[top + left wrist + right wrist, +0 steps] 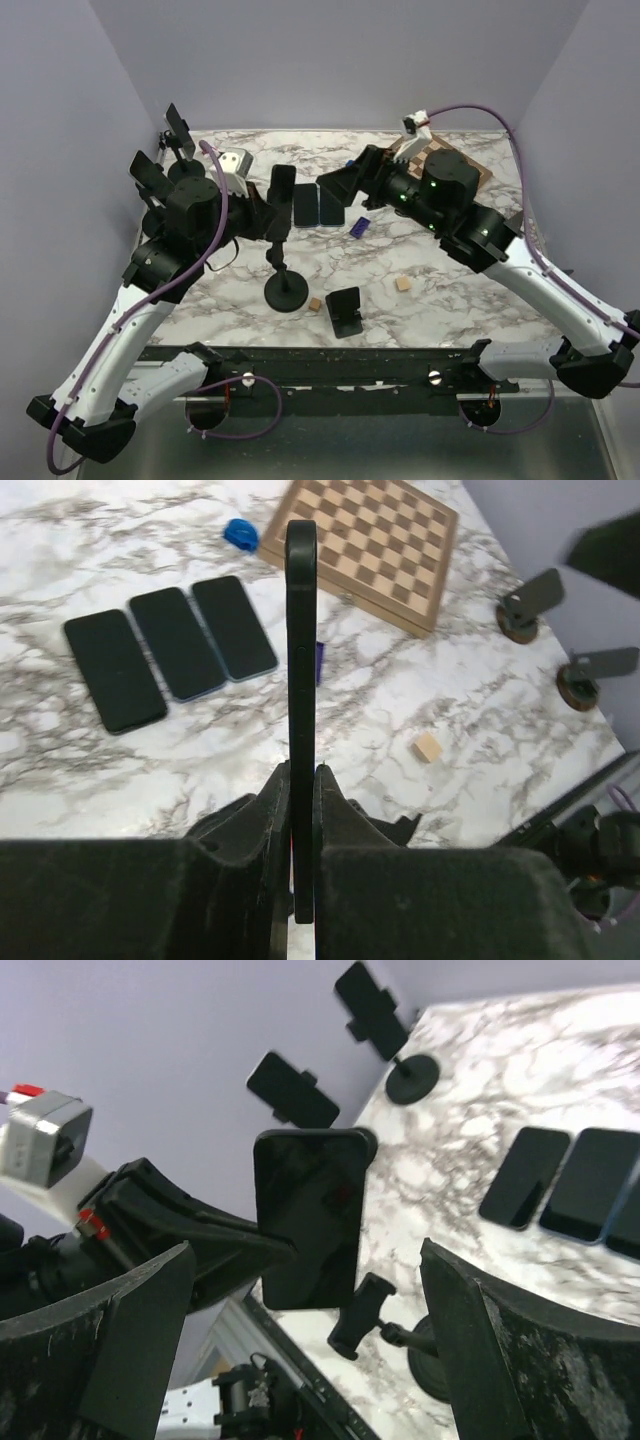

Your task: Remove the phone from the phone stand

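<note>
My left gripper (268, 212) is shut on the dark phone (283, 186) and holds it upright in the air. In the left wrist view the phone (302, 660) stands edge-on between my fingers (275, 810). In the right wrist view the phone (305, 1215) hangs just above and left of the black phone stand's empty clamp (360, 1315), apart from it. The stand (285, 290) rests on the marble table on a round base. My right gripper (345, 180) is open and empty, facing the phone from the right; its fingers (505, 1340) frame that view.
Three phones (318, 205) lie flat side by side behind the stand. A chessboard (365, 545), a blue object (360, 225), two wooden cubes (403, 284) and a small black stand (345, 312) are on the table. More stands (178, 130) are at the far left.
</note>
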Robot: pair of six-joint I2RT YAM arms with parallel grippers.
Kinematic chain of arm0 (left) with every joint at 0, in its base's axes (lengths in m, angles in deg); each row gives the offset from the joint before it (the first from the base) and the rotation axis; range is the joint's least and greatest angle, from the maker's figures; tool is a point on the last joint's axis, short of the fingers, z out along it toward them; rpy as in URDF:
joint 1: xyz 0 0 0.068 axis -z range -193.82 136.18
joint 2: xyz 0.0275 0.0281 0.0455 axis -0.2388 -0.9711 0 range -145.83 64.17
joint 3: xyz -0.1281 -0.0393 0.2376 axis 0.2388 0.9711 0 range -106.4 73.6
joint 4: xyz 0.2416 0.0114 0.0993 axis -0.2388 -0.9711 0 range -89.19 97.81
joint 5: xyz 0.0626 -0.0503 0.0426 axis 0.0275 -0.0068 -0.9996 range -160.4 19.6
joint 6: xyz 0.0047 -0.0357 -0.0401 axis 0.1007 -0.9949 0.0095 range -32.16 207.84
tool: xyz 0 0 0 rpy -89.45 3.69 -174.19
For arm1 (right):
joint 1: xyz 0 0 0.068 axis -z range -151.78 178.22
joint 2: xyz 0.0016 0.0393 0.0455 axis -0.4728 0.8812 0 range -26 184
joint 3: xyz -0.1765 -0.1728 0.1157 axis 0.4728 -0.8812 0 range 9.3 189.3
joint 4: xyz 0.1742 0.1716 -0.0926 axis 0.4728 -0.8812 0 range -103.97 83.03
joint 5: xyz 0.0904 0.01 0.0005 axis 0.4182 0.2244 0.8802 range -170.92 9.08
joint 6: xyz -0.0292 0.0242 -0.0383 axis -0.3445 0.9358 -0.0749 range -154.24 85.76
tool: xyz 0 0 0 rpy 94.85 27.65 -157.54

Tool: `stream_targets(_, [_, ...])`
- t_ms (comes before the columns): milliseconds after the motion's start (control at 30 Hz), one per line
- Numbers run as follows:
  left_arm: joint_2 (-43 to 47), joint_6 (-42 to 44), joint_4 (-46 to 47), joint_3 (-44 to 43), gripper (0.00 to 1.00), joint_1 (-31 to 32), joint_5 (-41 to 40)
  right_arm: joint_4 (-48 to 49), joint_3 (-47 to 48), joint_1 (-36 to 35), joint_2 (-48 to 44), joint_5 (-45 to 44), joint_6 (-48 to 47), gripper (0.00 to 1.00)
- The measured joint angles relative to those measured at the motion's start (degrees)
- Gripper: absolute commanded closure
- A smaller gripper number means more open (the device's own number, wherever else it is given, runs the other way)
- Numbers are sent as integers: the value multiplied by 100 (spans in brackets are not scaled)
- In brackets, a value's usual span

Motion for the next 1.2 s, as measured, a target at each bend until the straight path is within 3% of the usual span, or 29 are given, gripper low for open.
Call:
stream_targets(233, [-549, 280, -195, -140, 100, -1554, -20, -201, -525, 0, -933, -1005, -304, 0])
stream_targets(467, [-2487, 455, -70, -470, 100, -2741, 216, -345, -909, 0, -1060, -1217, -378, 0])
stream_targets(667, [-4085, 496, 157, -1080, 100, -2918, 538, -378, -1062, 0, -1060, -1209, -369, 0])
stream_targets(1200, [-5696, 546, 380, -1532, 100, -2999, 1014, -393, -1147, 0, -1025, -1211, -374, 0])
